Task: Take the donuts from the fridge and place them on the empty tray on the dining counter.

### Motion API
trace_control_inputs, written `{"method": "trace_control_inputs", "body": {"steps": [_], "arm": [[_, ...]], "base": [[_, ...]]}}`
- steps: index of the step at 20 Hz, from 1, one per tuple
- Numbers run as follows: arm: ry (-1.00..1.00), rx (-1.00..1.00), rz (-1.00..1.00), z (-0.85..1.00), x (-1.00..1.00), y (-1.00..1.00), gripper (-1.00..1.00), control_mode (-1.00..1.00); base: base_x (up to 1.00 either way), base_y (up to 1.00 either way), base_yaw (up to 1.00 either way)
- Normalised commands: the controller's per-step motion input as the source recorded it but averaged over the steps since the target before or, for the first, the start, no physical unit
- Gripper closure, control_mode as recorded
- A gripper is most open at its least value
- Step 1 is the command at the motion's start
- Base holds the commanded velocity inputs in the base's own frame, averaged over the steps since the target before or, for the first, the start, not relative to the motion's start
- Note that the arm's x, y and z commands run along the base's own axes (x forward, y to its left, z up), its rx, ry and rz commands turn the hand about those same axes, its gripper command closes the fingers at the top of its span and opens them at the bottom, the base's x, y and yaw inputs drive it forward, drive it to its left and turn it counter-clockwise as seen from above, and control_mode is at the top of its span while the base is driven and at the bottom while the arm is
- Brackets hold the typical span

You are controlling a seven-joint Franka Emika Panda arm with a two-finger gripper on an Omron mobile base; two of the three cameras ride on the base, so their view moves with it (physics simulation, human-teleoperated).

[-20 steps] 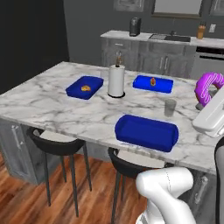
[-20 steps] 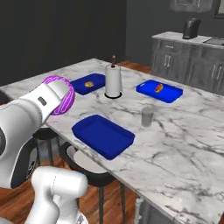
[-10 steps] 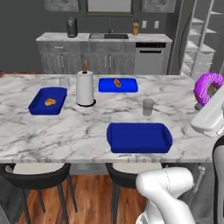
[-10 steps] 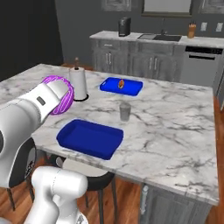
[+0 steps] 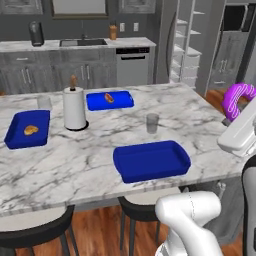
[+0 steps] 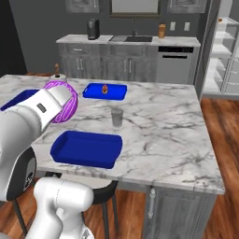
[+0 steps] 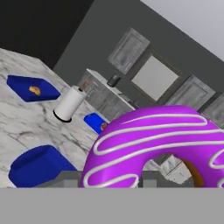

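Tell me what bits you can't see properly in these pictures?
- Gripper fingers: hand view, hidden behind the purple donut.
- The donut's right part: left base view, cut by the picture's edge.
- The donut's front: right base view, covered by the white arm.
- Orange-brown pastries in the far blue trays: too small to tell their kind.

Base swung round toward dining counter

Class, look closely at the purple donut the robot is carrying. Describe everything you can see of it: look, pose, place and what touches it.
The purple donut is a glossy ring with bright purple frosting crossed by thin pale stripes; a brown, baked-looking underside shows inside its hole. It is held in the air in the gripper, standing roughly on edge rather than flat. It hangs beside the dining counter, short of the empty blue tray and touching neither. Only the gripper touches it.
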Motion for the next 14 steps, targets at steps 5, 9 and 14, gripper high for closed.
{"method": "trace_control_inputs", "body": {"steps": [5, 9, 14], "arm": [[0.00, 0.00, 0.00, 0.00, 0.00, 0.00, 1.00, 1.00], [0.12, 0.00, -0.03, -0.01, 0.25, 0.29, 1.00, -1.00], [0.52, -0.06, -0.07, -0.20, 0.67, 0.61, 1.00, -1.00]], "base": [[0.31, 0.17, -0.11], [0.16, 0.08, -0.02], [0.00, 0.00, 0.00]]}}
